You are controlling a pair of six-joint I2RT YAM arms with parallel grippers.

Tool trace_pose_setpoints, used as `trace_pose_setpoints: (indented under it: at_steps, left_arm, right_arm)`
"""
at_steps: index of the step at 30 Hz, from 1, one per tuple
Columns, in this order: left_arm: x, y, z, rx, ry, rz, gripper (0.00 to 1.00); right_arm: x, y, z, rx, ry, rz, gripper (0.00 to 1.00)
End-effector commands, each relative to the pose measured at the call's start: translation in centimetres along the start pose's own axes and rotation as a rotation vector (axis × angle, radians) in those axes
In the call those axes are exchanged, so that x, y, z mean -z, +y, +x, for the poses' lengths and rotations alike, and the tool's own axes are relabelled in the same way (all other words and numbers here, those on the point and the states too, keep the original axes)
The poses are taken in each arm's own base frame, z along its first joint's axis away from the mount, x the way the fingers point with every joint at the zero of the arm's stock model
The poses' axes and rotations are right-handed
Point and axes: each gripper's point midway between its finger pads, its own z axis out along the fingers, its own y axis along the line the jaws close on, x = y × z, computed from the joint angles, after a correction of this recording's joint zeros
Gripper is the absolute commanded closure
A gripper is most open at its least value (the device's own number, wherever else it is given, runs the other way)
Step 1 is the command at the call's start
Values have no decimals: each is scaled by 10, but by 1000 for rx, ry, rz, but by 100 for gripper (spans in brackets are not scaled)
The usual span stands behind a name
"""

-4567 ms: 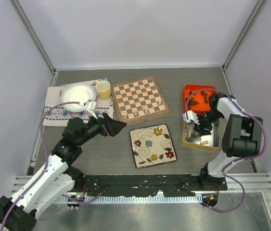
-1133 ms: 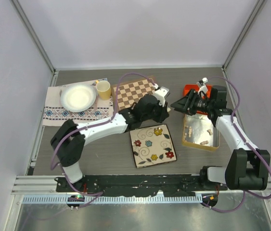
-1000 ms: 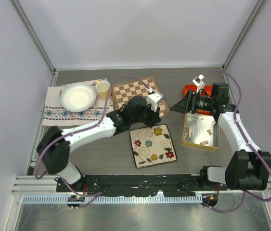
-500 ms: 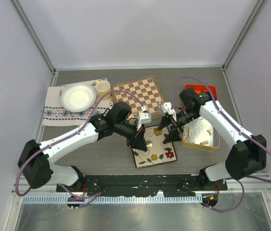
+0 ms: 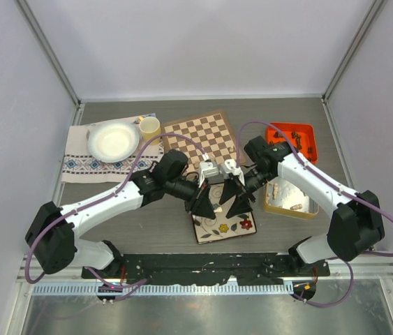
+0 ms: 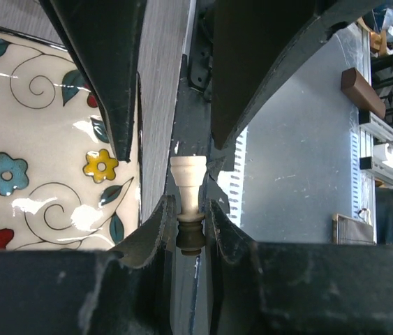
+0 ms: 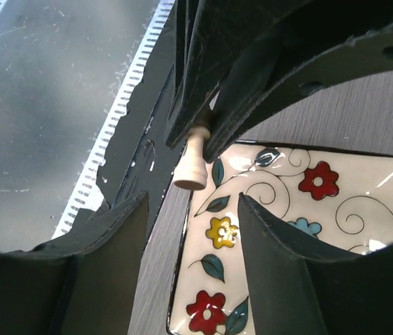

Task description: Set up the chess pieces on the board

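Observation:
My left gripper is shut on a pale cream chess piece, gripped at its head with the flared base pointing away. It hangs over the near left part of the floral plate. My right gripper faces it from the right with its fingers open. In the right wrist view the piece sticks out of the left fingers just beyond my right gripper, touching neither jaw. The board lies behind, its near edge hidden by the arms.
An orange tray with dark pieces sits at the back right, and a tan box with pale pieces is in front of it. A white plate on a patterned cloth and a yellow cup stand at the left.
Both grippers have come from the board's near left corner and the tan box to meet over the floral plate. The right fingers have widened a little.

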Motion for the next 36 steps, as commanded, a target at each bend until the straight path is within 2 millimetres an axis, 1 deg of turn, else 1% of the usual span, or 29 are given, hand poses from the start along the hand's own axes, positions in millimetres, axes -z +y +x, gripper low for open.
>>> trace_pose_setpoints:
  at_steps: [1,9,11,14,15,16,18,20,21,22,23,24,25,26,27,28,29,30,31,32,33,34,36]
  left_arm:
    - [2,-3,-22,-40,-91,-11,100]
    - [1,5,-28,-38,-123,-58,100]
    - [2,6,-30,-43,-127,-65,100]
    - [2,9,-29,-40,-129,-80,100]
    - [3,9,-31,-43,-134,-88,100]
    - [4,10,-30,-45,-136,-94,100]
    - [8,13,-33,-42,-152,-118,98]
    - [15,13,-39,-45,-187,-132,90]
    - [19,14,-42,-41,-206,-139,83]
    - [26,9,-44,-30,-233,-139,67]
    - [33,11,-52,-33,-272,-147,58]
    - [38,10,-55,-34,-295,-150,50]
    - [49,6,-59,-31,-344,-156,34]
    - [55,3,-64,-48,-378,-151,28]
    - [58,4,-60,-46,-394,-154,19]
    - [67,4,-68,-53,-447,-169,15]
    - [76,-3,-71,-72,-488,-171,12]
    - [78,1,-66,-61,-504,-186,7]
    - [84,1,-70,-59,-542,-192,4]
    - [91,-2,-73,-74,-583,-210,4]
    - [89,4,-66,-60,-587,-219,2]
    - [92,0,-71,-85,-629,-210,3]
    - [94,-1,-69,-95,-703,-186,3]
  right_arm:
    - [-1,0,-27,44,-73,10,43]
    - [-3,1,-33,12,-106,-3,46]
    - [-3,0,-34,6,-110,-1,49]
    - [-3,-2,-35,-4,-109,6,62]
    - [-2,-2,-35,-7,-108,7,72]
    - [-2,-3,-34,-11,-105,10,80]
    - [-2,-3,-33,-12,-101,13,99]
    - [-3,-2,-31,-10,-97,15,99]
    - [-3,-2,-30,-5,-96,17,99]
    - [-3,-1,-29,-5,-94,19,99]
    - [-3,-1,-27,-6,-89,23,99]
    - [-3,-1,-27,-5,-88,27,99]
    - [-2,0,-26,-17,-88,31,99]
    - [-2,-2,-27,-16,-92,37,99]
    - [0,-2,-27,-24,-104,44,99]
    - [1,-4,-29,-31,-116,53,99]
    - [2,-5,-30,-36,-123,58,99]
    - [3,-4,-32,-55,-149,51,99]
    - [4,-6,-34,-70,-165,53,99]
    - [4,-5,-37,-85,-183,47,99]
    - [5,-5,-38,-102,-208,37,99]
    - [5,-6,-42,-123,-228,33,99]
    - [7,-6,-46,-147,-269,10,99]
